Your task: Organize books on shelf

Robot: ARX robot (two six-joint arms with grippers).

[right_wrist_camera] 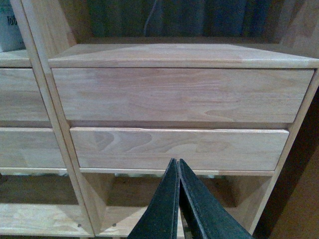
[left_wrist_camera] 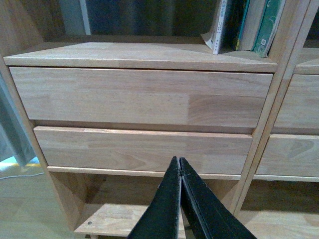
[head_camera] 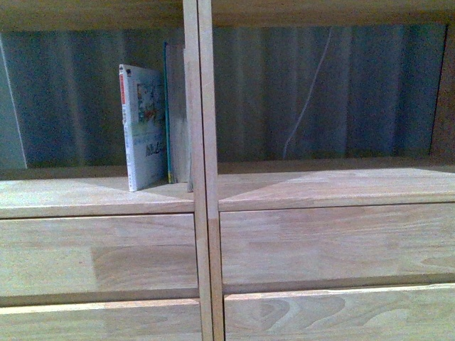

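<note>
Low before the drawers (left_wrist_camera: pixel 142 97), left gripper (left_wrist_camera: pixel 179 167) and right gripper (right_wrist_camera: pixel 178 168) hang closed, empty; books (head_camera: pixel 146 128) upright upper left on the shelf (head_camera: pixel 202 213).

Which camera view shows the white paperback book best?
The front view: the white paperback stands nearly whole in the left cubby of the shelf, cover and spine visible. The left wrist view shows only its lower part, the right wrist view only a corner at the picture's edge.
</note>
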